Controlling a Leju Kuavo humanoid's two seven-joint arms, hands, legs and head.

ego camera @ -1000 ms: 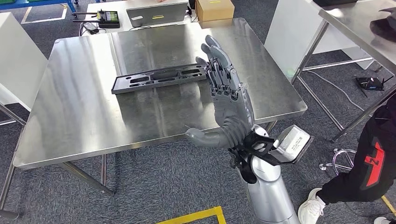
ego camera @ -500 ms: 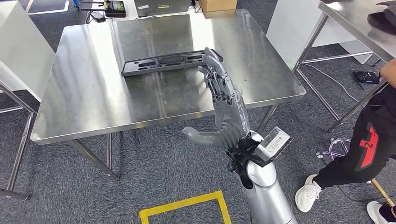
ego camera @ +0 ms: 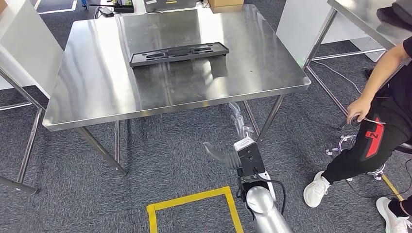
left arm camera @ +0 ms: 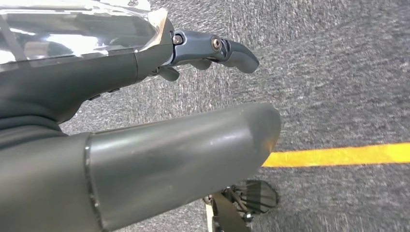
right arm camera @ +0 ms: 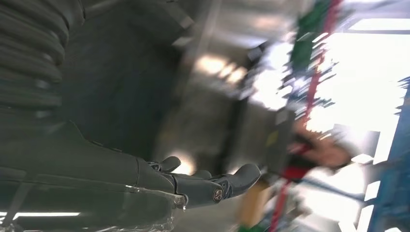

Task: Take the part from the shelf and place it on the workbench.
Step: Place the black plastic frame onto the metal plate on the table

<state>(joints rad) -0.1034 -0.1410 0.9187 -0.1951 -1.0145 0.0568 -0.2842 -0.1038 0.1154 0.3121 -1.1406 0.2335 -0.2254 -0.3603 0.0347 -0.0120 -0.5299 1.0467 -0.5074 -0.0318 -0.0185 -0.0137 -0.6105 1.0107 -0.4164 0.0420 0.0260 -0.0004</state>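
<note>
The part [ego camera: 179,53], a long dark tray-like piece with cut-outs, lies flat on the steel workbench [ego camera: 97,92] toward its far side. My right hand [ego camera: 234,138] hangs below the near table edge, over the carpet, fingers spread and holding nothing. It is well apart from the part. In the blurred right wrist view the right hand [right arm camera: 193,181] has its fingers stretched out, with nothing in them. The left hand [left arm camera: 183,101] points down at the carpet in the left wrist view, thumb and fingers apart and empty.
A person in black clothes [ego camera: 374,141] sits at the right, one hand [ego camera: 358,112] near the knee. Yellow floor tape [ego camera: 194,206] marks a square by my feet. A white panel [ego camera: 24,53] stands left of the workbench.
My right arm has dropped from above the table, by the part's end, to below the table edge. The view has pulled back from the workbench. The part stays put.
</note>
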